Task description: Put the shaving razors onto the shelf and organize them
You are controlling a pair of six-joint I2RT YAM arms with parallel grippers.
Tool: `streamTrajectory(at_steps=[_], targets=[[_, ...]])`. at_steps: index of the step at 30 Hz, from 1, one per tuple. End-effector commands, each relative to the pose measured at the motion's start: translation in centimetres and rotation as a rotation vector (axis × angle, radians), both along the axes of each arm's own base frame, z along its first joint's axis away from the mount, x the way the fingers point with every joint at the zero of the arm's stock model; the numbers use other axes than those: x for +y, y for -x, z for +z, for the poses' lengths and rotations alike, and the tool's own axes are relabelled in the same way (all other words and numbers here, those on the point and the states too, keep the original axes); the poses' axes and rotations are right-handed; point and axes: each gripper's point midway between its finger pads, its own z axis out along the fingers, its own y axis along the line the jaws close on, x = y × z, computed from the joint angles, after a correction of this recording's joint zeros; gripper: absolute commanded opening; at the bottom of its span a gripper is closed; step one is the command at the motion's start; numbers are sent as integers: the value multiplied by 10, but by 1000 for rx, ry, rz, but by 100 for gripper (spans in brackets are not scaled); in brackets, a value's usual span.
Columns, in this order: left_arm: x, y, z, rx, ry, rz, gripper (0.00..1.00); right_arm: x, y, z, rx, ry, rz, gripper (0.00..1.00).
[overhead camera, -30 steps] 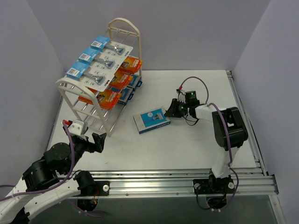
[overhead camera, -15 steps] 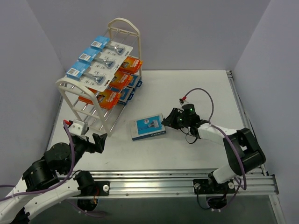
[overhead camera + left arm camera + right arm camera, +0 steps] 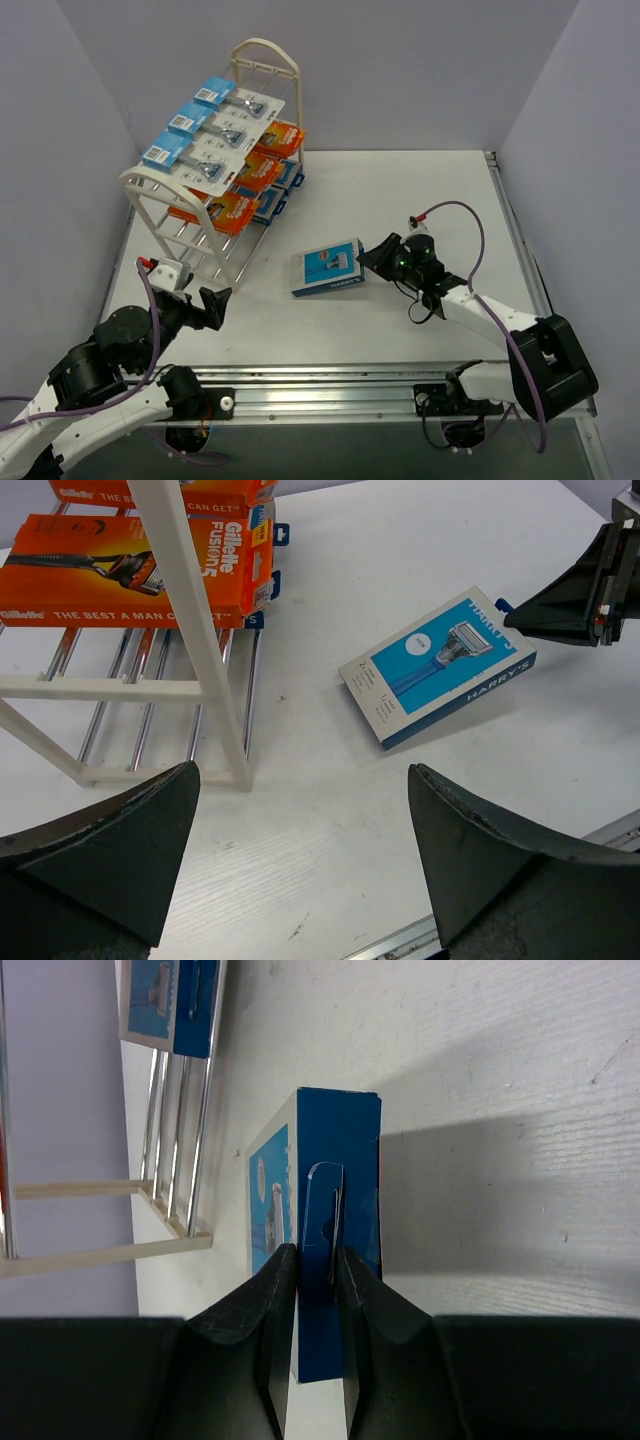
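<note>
Right pincer [image 3: 312, 1260] pinches the blue razor box [image 3: 328, 268] by its hang tab [image 3: 322, 1220], mid-surface.
Box is near the shelf [image 3: 150, 190], not on it. It looks a light, stiff carton. The thin tab may bend, so the box edges seem safer. Left pincer [image 3: 212, 303] gapes wide, empty.

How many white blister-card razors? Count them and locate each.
3, all on the top tier of the shelf: the rear card, the middle card, the front card. More could hide beneath them.

Bare bench [image 3: 420, 190] lay between shelf [image 3: 187, 600] and blue box [image 3: 328, 268]; packs [image 3: 225, 135] crowded the upper tiers, while its near lower tier stood free.
</note>
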Motion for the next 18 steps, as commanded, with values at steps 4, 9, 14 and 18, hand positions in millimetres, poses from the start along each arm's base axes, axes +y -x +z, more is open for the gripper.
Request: streamTrajectory(at_steps=[4, 9, 14, 18], targets=[[-4, 0, 11, -23, 31, -16, 94, -1, -9, 51, -121, -110, -88, 0], [-5, 1, 12, -24, 32, -24, 94, 4, -7, 61, -136, -154, -111, 0], [-6, 1, 11, -23, 31, -26, 94, 18, -7, 68, -139, -164, -108, 0], [-6, 1, 11, -23, 31, -29, 94, 33, -6, 74, -150, -174, -102, 0]])
